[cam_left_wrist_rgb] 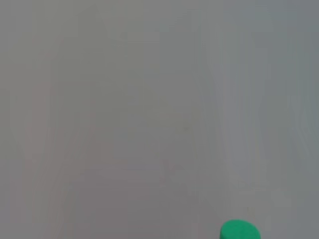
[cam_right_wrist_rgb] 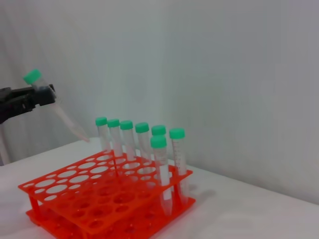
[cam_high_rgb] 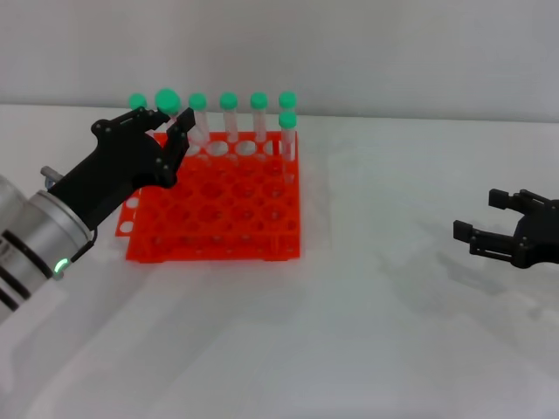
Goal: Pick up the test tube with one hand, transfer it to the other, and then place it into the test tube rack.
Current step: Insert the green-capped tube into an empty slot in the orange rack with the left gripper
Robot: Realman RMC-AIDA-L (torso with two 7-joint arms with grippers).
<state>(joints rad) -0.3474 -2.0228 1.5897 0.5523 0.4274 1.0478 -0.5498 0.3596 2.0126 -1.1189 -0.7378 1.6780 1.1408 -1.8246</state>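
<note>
My left hand, black with a silver cuff and a green light, is shut on the test tube. It holds the tube tilted above the back left corner of the orange-red test tube rack. In the right wrist view the tube slants down toward the rack, its tip above the holes and outside them. Its green cap shows at the edge of the left wrist view. My right hand is open and empty, low over the table at the far right.
Several other green-capped tubes stand upright in the rack's back row, with one more in the second row at the right end. They also show in the right wrist view. A white wall stands behind the table.
</note>
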